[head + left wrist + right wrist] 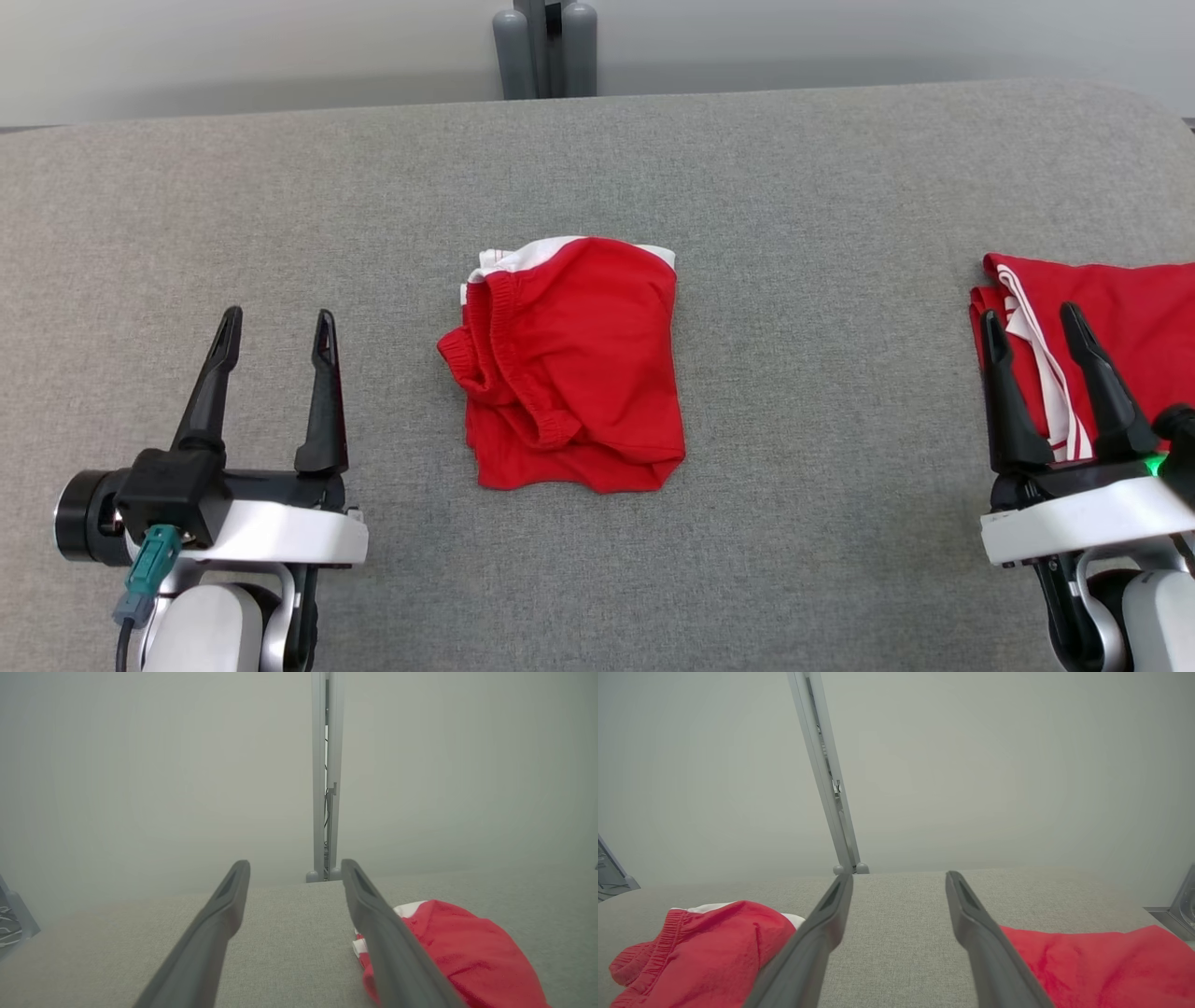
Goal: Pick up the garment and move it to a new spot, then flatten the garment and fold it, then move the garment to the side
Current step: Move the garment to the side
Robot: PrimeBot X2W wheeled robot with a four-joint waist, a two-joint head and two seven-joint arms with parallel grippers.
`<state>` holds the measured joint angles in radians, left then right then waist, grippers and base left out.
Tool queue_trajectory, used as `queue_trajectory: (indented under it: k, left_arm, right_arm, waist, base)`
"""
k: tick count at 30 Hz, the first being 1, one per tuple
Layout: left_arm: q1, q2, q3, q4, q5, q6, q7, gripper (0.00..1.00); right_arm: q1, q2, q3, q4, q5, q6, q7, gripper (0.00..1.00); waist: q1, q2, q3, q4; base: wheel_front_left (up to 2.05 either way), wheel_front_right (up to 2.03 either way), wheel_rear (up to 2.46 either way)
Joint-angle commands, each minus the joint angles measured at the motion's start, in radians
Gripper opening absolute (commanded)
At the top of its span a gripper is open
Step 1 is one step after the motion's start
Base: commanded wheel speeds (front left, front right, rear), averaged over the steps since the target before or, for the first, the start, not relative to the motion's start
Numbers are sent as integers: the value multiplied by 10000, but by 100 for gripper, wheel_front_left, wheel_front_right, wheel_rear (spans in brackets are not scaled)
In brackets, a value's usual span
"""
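Left end effector (277, 315) and right end effector (1029, 314) both released, holding nothing.
Left sits well apart from the crumpled red garment (574, 364) at the centre of the grey worktop (794, 187). Right is poised over a striped red garment (1130, 317) at the right edge; contact unclear.

At three o'clock in the head view a second red garment (1139, 308) runs off the edge, partly behind the right gripper (1030, 317); at twelve o'clock the grey post (544, 47) has its top cut off.
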<state>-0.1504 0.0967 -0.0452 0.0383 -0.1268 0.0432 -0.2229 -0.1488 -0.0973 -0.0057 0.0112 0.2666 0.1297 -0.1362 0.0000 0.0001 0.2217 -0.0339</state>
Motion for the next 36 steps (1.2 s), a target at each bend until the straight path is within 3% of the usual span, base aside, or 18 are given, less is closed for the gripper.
queue_trajectory:
  k: [1, 7, 15, 27, 35, 36]
  left_arm:
    - [18, 70, 3, -94, -76, 42, 13, 100]
    - [-92, 32, -220, -226, -30, 35, 108, 100]
    - [-348, -89, -496, -195, -115, 98, 20, 100]
    - [-787, -256, -1034, 343, -308, -52, -202, 100]
    - [-1129, -284, -1178, 675, -375, -84, -326, 100]
    - [-1162, -286, -1185, 716, -384, -103, -335, 100]
  right_arm:
    - [150, -5, -61, -96, -87, 21, 49, 100]
    - [104, -82, 26, -218, -336, 21, 331, 100]
    - [-707, -621, 1651, 900, 70, 21, 1228, 100]
    - [-2839, -793, 4237, 3980, 1894, 21, 1959, 100]
    - [-3575, -943, 5836, 4739, 3446, 24, 2166, 100]
    - [-3651, -1018, 6028, 4777, 3651, 24, 2190, 88]
  waist:
    - [0, -1, -13, 21]
    - [0, -1, 100, 274]
    - [0, -1, 452, 868]
    - [0, -1, 1049, 1805]
    - [0, -1, 1206, 1879]
    - [0, -1, 1205, 1869]
  base:
    - [0, 0, 0]
    - [0, 0, 0]
    - [0, 0, 0]
    - [0, 0, 0]
    - [0, 0, 0]
    - [0, 0, 0]
